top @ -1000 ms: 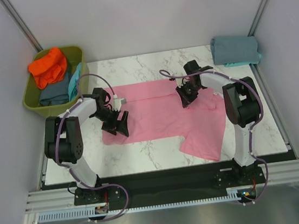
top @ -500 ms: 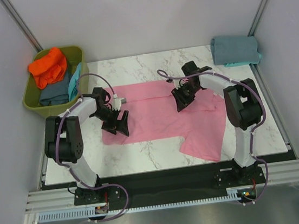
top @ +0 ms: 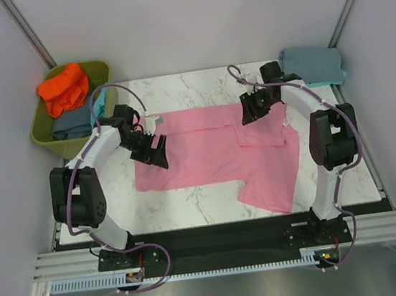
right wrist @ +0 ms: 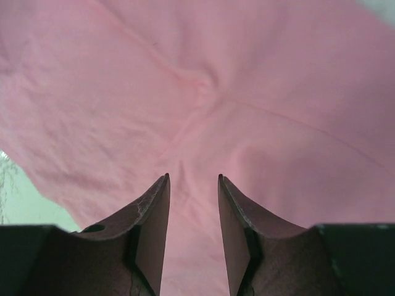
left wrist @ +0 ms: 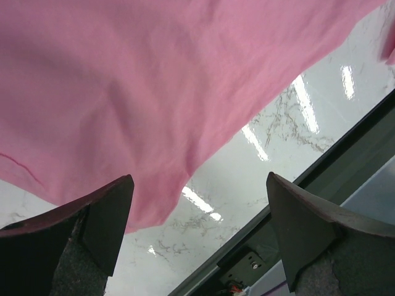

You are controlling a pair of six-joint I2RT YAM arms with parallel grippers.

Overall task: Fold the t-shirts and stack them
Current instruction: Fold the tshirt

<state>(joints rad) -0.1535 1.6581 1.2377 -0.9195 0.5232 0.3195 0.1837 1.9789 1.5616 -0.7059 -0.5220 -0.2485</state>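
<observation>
far left, off the table's corner, there's an olive tub (top: pixel 47 143) with an orange tee (top: pixel 64 88) heaped on top, a slate-blue tee (top: pixel 72 124) under it and a turquoise tee (top: pixel 99 106) poking up on the right side. next is the left gripper (top: pixel 157 153), jaws spread about as wide as they go, nothing in them, hanging just over the left edge of the pink tee (top: pixel 199 155). the pink tee is in the middle of the table, mostly flat and smooth with a few soft creases. its right part is folded over on itself and one flap runs down toward the near edge. the right gripper (top: pixel 251 110) sits over the tee's far right part, jaws partly apart with a narrow gap, gripping nothing, just pink cloth below. far right corner has a folded grey-blue tee (top: pixel 310 64). the table (top: pixel 190 199) is white marble with grey veins, and there are pale grey walls (top: pixel 189 19) with metal posts (top: pixel 24 28) all round.
</observation>
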